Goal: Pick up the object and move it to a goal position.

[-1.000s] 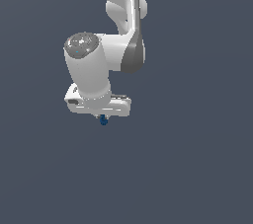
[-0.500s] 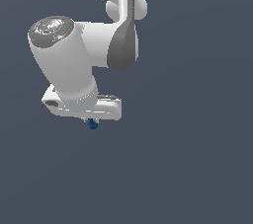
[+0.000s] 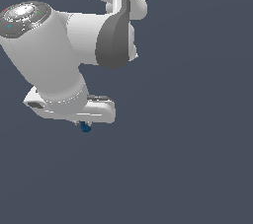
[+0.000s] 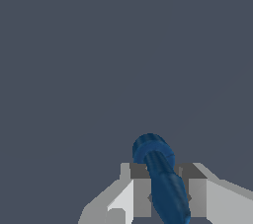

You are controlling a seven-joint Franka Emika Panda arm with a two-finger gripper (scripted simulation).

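While the white Panda arm [image 3: 74,40] fills the upper part of the exterior view, its gripper [image 3: 85,123] hangs below the wide white hand block [image 3: 74,109], and the dark blue object [image 3: 86,127] peeks out just beneath that block, clear of its underside. Only a small rounded bit of the object shows there; the rest is hidden behind the block, and the fingers themselves are too small to make out from this side.

Seen from the wrist camera, the object [image 4: 162,178] is an elongated dark blue piece with a rounded, slightly wider end [image 4: 150,147] that sticks out past the fingertips. Its shaft runs back between the two grey finger pads [image 4: 142,196], tilted a little rather than lined up square with them. One pad sits against each side of the shaft, with no gap visible between pad and object, so the jaws are closed to a narrow width and clamp the object between them. The gripper [image 4: 165,193] thus has the object held at its middle, with the rounded end free beyond the pads.

Around the gripper both views show only a plain dark grey-blue background [image 3: 197,159]; whether the object is near any surface cannot be told.
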